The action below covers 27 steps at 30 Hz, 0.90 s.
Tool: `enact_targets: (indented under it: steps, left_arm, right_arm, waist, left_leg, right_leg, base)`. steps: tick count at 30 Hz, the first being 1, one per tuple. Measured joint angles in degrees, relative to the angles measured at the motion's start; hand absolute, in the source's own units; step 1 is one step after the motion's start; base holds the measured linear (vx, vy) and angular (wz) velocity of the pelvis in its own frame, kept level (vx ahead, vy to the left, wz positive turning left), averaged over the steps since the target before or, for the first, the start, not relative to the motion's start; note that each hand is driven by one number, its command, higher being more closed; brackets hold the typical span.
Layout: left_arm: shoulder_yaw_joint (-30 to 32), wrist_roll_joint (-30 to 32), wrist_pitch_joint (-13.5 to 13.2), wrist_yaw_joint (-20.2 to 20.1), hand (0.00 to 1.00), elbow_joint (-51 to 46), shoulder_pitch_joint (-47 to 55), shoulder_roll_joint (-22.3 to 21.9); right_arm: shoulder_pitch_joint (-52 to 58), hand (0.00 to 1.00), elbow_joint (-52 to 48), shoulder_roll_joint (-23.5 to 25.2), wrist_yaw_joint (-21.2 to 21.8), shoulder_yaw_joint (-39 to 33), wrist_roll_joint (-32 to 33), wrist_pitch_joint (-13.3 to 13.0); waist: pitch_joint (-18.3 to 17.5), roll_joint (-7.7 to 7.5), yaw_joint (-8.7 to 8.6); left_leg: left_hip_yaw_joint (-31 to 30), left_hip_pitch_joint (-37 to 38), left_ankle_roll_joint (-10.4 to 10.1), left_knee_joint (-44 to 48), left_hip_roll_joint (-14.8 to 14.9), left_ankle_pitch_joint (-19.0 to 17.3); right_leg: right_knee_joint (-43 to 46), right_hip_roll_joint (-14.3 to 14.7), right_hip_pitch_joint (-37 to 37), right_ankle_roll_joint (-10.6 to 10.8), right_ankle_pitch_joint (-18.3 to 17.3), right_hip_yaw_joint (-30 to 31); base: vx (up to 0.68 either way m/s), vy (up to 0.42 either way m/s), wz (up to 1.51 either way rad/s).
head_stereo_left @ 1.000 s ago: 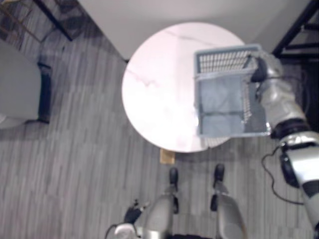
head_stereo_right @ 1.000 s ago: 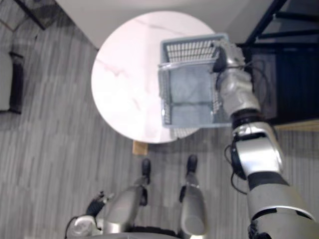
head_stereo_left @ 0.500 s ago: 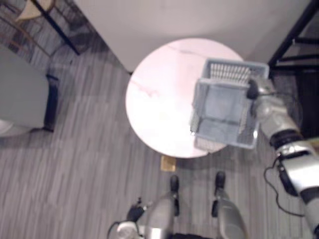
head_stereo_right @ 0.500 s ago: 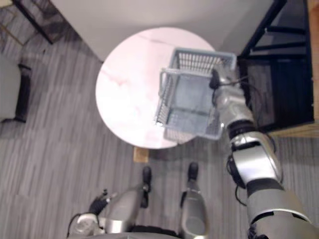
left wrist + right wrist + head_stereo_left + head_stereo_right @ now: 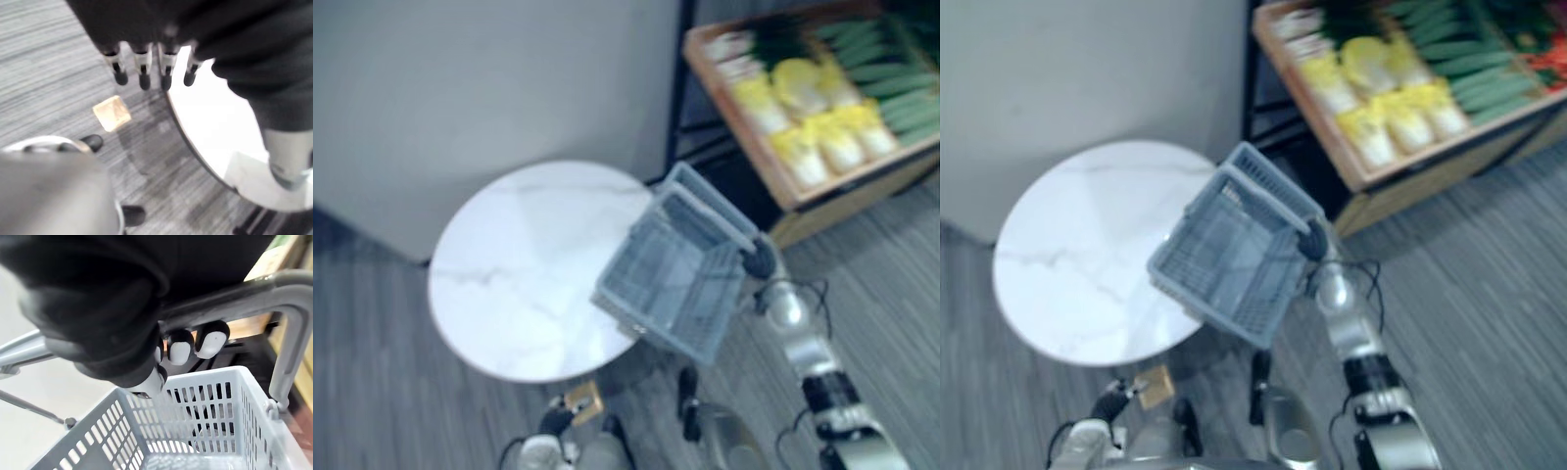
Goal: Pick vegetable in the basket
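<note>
My right hand (image 5: 98,318) has its fingers (image 5: 180,345) wrapped round the handle (image 5: 274,293), and the basket (image 5: 677,284) hangs right under them. From above, one corner of the basket is over the edge of the round table (image 5: 509,284), which lies to the left of those fingers. Farther off, past the fingers and to the right, sits a tray (image 5: 862,174) with vegetables (image 5: 813,117) in it. My left hand (image 5: 142,24) hangs low. The table's edge is just beside its fingers (image 5: 143,61), and a small block (image 5: 112,113) lies on the floor (image 5: 49,73) below them.

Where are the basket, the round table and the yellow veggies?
basket (image 5: 1224,259), right eye view, its mesh floor.
round table (image 5: 1077,259), right eye view, bare white top.
yellow vegetables (image 5: 1408,119), right eye view, middle of one yellow piece.
</note>
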Motion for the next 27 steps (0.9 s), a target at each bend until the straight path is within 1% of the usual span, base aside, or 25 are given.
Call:
enact_targets:
  steps: [1,2,3,4,5,6,7,8,9,10,11,13,14,15,16,17,18,19,20,21,22,24,25,26,27]
  left_arm:
    - [0.0,0.1,0.3,0.1,0.00,0.0,0.0,0.0]
    - [0.7,0.6,0.6,0.3,0.00,-0.3,-0.2,0.6]
    - [3.3,1.2,0.8,0.5,0.00,0.1,0.3,-0.1]
    - [4.1,1.3,0.9,0.5,0.00,0.7,1.1,-0.9]
    - [4.1,1.5,1.0,0.7,0.00,0.9,1.9,-1.2]
    - [3.2,1.7,1.5,0.7,0.00,0.6,1.9,-0.6]
    - [2.7,1.7,1.5,0.8,0.00,0.6,2.2,-0.3]
    - [2.3,1.7,1.6,0.8,0.00,0.7,2.4,-0.3]
    - [2.3,1.7,1.6,0.8,0.00,1.3,2.2,-0.8]
    - [2.3,1.7,1.6,0.8,0.00,1.6,2.2,-1.2]
    - [2.3,1.8,1.5,0.8,0.00,1.9,2.2,-2.4]
    - [2.2,1.8,1.5,0.6,0.00,2.5,1.9,-3.8]
    - [2.2,2.2,1.4,0.5,0.00,2.6,1.6,-4.7]
    - [2.2,2.2,1.4,0.5,0.00,2.6,1.5,-5.0]
    - [2.2,2.2,1.5,0.5,0.00,2.8,1.1,-5.5]
    - [2.3,2.2,1.5,0.6,0.00,2.8,1.1,-5.8]
    - [2.4,2.2,1.6,0.7,0.00,3.0,1.3,-6.1]
    - [2.7,2.1,1.5,1.0,0.00,2.4,1.7,-6.0]
    - [3.2,1.9,1.4,1.2,0.00,2.2,1.8,-6.0]
    - [3.8,1.5,1.4,1.4,0.00,2.0,1.8,-6.1]
    - [4.6,0.9,1.3,2.3,0.00,1.6,1.9,-6.2]
    - [4.5,0.7,1.0,2.7,0.00,1.1,1.8,-6.2]
    - [4.5,0.3,0.8,2.8,0.00,0.8,1.9,-6.2]
    - [4.6,-1.0,0.4,2.8,0.00,-0.2,2.0,-6.3]
    - [4.6,-1.3,0.2,2.9,0.00,-0.9,2.1,-6.3]
  right_arm:
    - [1.4,1.00,-0.2,0.5,0.0,-0.5,0.7,-0.3]
    - [3.8,1.00,-0.7,1.6,0.0,-1.0,0.7,-0.6]
    - [5.1,1.00,-0.8,2.7,0.1,-0.5,1.1,-0.7]
    - [6.0,1.00,-1.0,3.9,0.2,-0.4,1.1,-0.7]
    - [7.8,1.00,-1.2,4.7,0.1,-0.8,1.0,-1.2]
    - [10.5,1.00,-1.1,4.5,0.0,-1.9,1.7,-1.7]
    - [11.3,1.00,-0.7,4.6,0.0,-2.3,1.8,-1.7]
    - [11.6,1.00,0.4,4.9,0.0,-3.2,1.8,-1.6]
    - [13.0,1.00,1.2,4.5,0.0,-3.6,1.8,-1.3]
    - [14.1,1.00,2.0,4.2,0.0,-3.9,1.8,-1.3]
    - [16.6,1.00,3.5,3.3,0.1,-4.7,1.8,-1.0]
    - [20.9,1.00,3.8,3.4,0.1,-5.9,1.9,-0.4]
    - [23.1,1.00,4.1,3.1,0.1,-7.3,3.1,-0.2]
    - [23.8,1.00,4.4,3.2,0.1,-8.1,3.7,-0.1]
    - [25.3,1.00,5.0,3.4,-0.1,-9.7,5.4,0.1]
    - [26.9,1.00,5.1,3.6,-0.4,-10.9,7.0,0.4]
    - [27.8,1.00,5.7,3.6,-0.6,-11.5,7.9,0.4]
    - [28.0,1.00,8.3,3.5,-1.1,-12.2,8.5,0.6]
    - [27.4,1.00,10.9,3.1,-1.3,-12.4,8.6,0.7]
    - [27.0,1.00,12.6,2.4,-1.3,-12.5,8.8,0.9]
    - [26.8,1.00,18.0,1.9,-1.4,-14.5,9.6,1.7]
    - [27.5,1.00,20.9,1.8,-1.5,-16.6,9.6,2.6]
    - [27.6,1.00,21.7,1.9,-1.6,-17.3,9.6,3.0]
    - [27.6,1.00,23.2,1.9,-1.6,-18.9,9.6,3.6]
    - [27.2,1.00,25.4,1.7,-1.7,-20.0,9.6,3.6]
  waist:
    - [-0.7,-0.43,-0.07]
    - [-1.9,-1.84,-0.15]
    - [-2.7,-1.23,0.54]
    - [-3.8,-0.16,1.70]
    - [-4.5,0.24,1.66]
    - [-5.1,-0.25,0.52]
    - [-5.5,-0.18,0.51]
    - [-6.2,-0.89,0.66]
    - [-6.6,0.70,0.63]
    - [-7.3,1.88,0.52]
    - [-8.1,3.20,0.22]
    - [-8.3,3.55,-0.77]
    - [-8.6,3.54,-1.38]
    - [-8.7,3.50,-1.73]
    - [-8.7,3.55,-2.19]
    - [-8.7,3.42,-2.69]
    - [-8.6,3.32,-2.97]
    - [-8.4,2.91,-2.77]
    - [-8.0,2.29,-2.34]
    - [-8.0,2.57,-1.89]
    - [-7.8,2.37,-1.10]
    - [-7.6,2.58,-1.01]
    - [-7.6,2.59,-0.97]
    - [-7.6,2.58,-0.07]
    - [-7.6,2.62,0.52]
  left_leg:
    - [1.7,-0.1,0.2,1.4,0.1,-0.6]
    - [4.7,-0.4,-0.3,4.7,-0.4,-2.7]
    - [4.4,-0.9,0.8,3.8,-0.4,-5.1]
    - [3.9,-0.8,1.5,0.9,0.0,-4.5]
    - [9.7,0.5,0.1,-0.4,1.1,-3.2]
    - [13.4,1.2,-0.6,0.3,1.1,-2.9]
    - [15.7,1.2,-0.9,1.2,1.3,-3.2]
    - [20.4,1.3,-1.1,3.6,2.2,-3.7]
    - [24.3,1.6,-1.2,5.4,4.1,-3.6]
    - [25.9,2.0,-1.2,5.5,5.2,-3.6]
    - [29.0,3.6,-2.0,5.5,6.7,-2.8]
    - [30.8,5.9,-2.8,5.4,6.7,-1.8]
    - [30.9,6.7,-3.8,5.4,6.8,-1.2]
    - [31.0,6.9,-4.1,5.5,6.9,-0.9]
    - [31.0,7.0,-4.5,6.2,7.0,-0.3]
    - [30.1,7.0,-4.5,9.0,7.9,0.1]
    - [28.1,6.3,-4.4,14.2,9.8,0.1]
    - [20.1,3.8,-3.0,21.6,11.4,-1.6]
    - [12.0,1.5,-3.5,25.0,9.9,-4.4]
    - [7.0,-0.2,-3.7,26.7,8.4,-6.0]
    - [-1.2,-4.0,-3.5,27.7,4.9,-8.9]
    - [-0.9,-7.5,-3.0,26.9,4.5,-9.3]
    - [-0.5,-8.9,-2.9,26.0,4.3,-9.2]
    - [1.2,-11.7,-2.1,22.3,3.7,-8.7]
    - [1.9,-14.3,-0.6,17.1,2.6,-7.2]
  right_leg:
    - [2.4,-1.8,0.0,-0.4,-1.7,-2.3]
    - [0.6,-1.3,0.6,-0.9,-2.4,-4.5]
    - [-11.4,4.6,3.5,0.0,0.7,-0.5]
    - [-15.1,6.5,4.4,0.5,1.0,-0.1]
    - [-4.4,2.4,3.1,-2.9,-4.7,-7.3]
    - [0.3,-3.3,5.1,1.4,-7.4,-11.5]
    - [0.1,-5.8,5.5,2.7,-8.1,-13.3]
    - [-1.1,-7.0,4.7,4.1,-8.0,-16.2]
    - [-4.6,-3.6,5.0,2.4,-5.6,-16.1]
    - [-6.8,-1.6,5.0,1.6,-3.8,-16.0]
    - [-9.5,1.2,5.3,0.3,-1.4,-15.9]
    - [-12.7,3.7,6.9,0.1,-1.3,-12.5]
    - [-14.5,5.0,7.0,0.1,-1.3,-10.0]
    - [-15.4,5.6,7.0,0.1,-1.2,-9.0]
    - [-17.6,7.1,7.1,0.4,-0.1,-6.8]
    - [-19.9,8.3,7.6,0.4,0.7,-4.9]
    - [-21.3,9.1,8.7,0.6,0.8,-3.1]
    - [-22.8,9.7,10.7,0.8,0.9,-0.2]
    - [-22.9,9.8,11.6,0.9,0.9,1.9]
    - [-23.3,9.8,12.2,1.0,0.9,3.2]
    - [-24.4,9.5,14.4,1.1,0.9,5.5]
    - [-25.5,9.4,15.8,0.6,0.4,5.8]
    - [-25.8,9.4,16.0,1.0,0.2,5.7]
    - [-26.4,9.1,16.1,1.6,-0.2,5.6]
    - [-26.6,8.7,16.3,2.8,-1.0,5.0]
  base:
    - [-0.06,0.041,-1.19]
    - [-0.14,-0.007,-1.73]
    - [-0.23,-0.045,-2.17]
    - [-0.24,-0.050,-2.75]
    - [-0.16,-0.044,-2.41]
    - [-0.05,-0.035,-2.16]
    - [0.03,-0.064,-1.94]
    - [0.01,-0.193,-2.11]
    - [0.01,-0.207,-2.08]
    - [0.04,-0.243,-1.90]
    - [0.05,-0.159,-1.60]
    - [0.02,-0.123,-1.30]
    - [-0.01,-0.060,-0.91]
    - [-0.01,-0.067,-1.14]
    - [-0.02,-0.058,-1.00]
    - [-0.03,-0.050,-1.02]
    - [0.00,-0.039,-0.98]
    - [0.02,-0.028,-1.02]
    - [0.04,-0.023,-1.03]
    - [0.05,-0.020,-1.17]
    - [0.06,-0.021,-0.85]
    - [0.05,-0.010,-0.39]
    - [0.06,0.020,-0.27]
    - [0.10,0.043,-0.40]
    - [0.13,0.056,-0.44]
